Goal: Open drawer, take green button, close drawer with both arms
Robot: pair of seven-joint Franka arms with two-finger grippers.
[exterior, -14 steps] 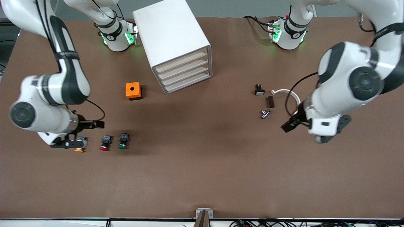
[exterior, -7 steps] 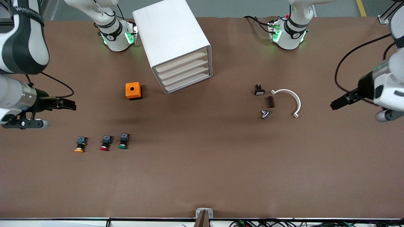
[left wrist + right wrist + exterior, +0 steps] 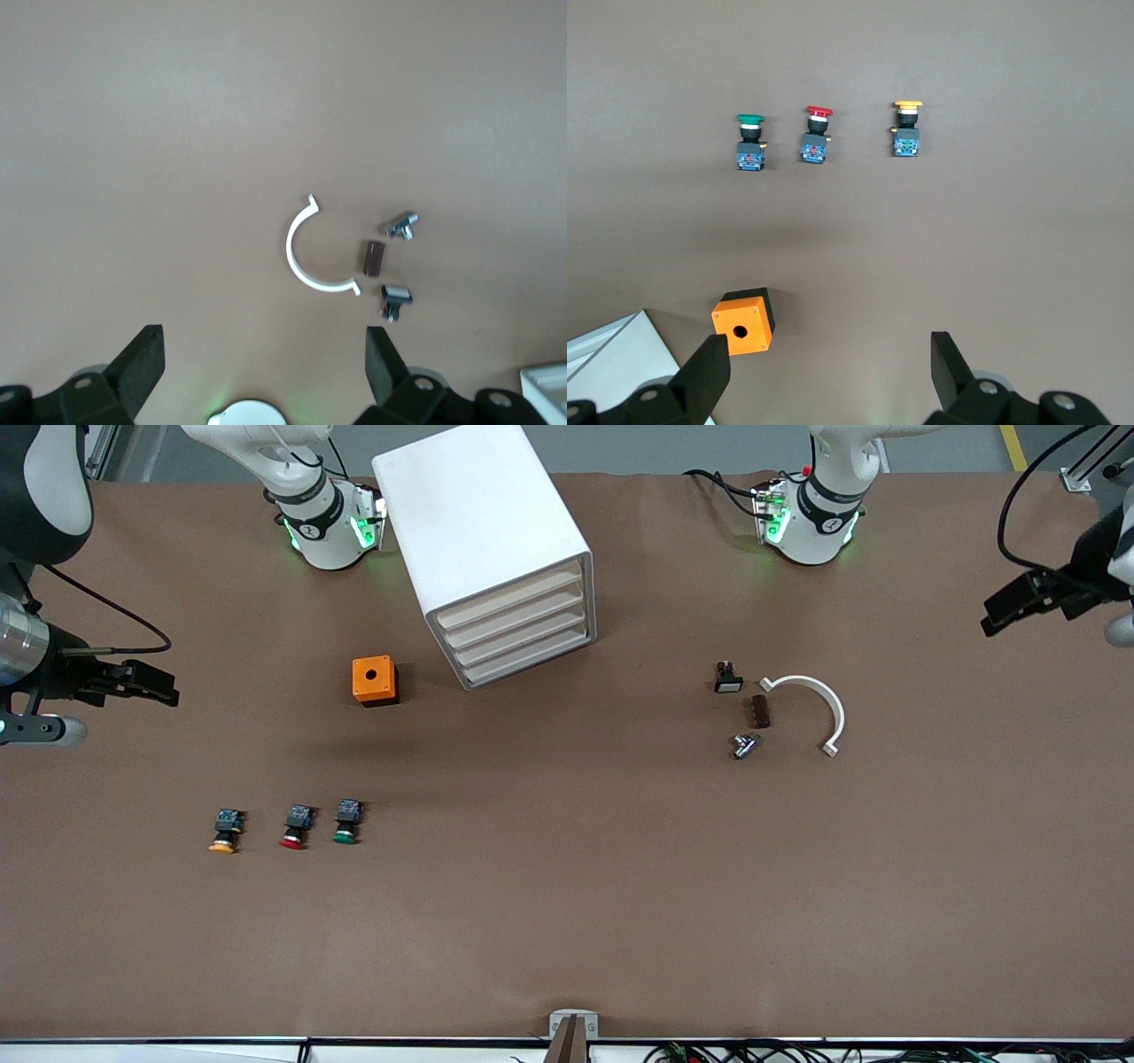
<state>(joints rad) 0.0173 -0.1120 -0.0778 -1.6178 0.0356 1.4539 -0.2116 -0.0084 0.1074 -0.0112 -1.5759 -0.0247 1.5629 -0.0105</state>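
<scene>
The white cabinet (image 3: 483, 522) stands near the right arm's base, and all four of its cream-fronted drawers (image 3: 518, 631) are shut. The green button (image 3: 345, 823) lies on the table nearer to the front camera than the cabinet, and also shows in the right wrist view (image 3: 749, 142). My right gripper (image 3: 164, 689) is open and empty, high over the right arm's end of the table; its fingers (image 3: 704, 372) show wide apart. My left gripper (image 3: 997, 615) is open and empty, high over the left arm's end; its fingers (image 3: 142, 363) are wide apart.
A red button (image 3: 295, 828) and an orange button (image 3: 223, 832) lie beside the green one. An orange box (image 3: 375, 680) with a round hole sits beside the cabinet. A white arc (image 3: 819, 704), a brown piece (image 3: 759, 711), a bolt (image 3: 744, 745) and a small black switch (image 3: 727, 678) lie toward the left arm's end.
Both arms have risen and swung outward toward their own ends of the table. The right gripper left the orange button and the left gripper left the small parts. Nothing on the table moved.
</scene>
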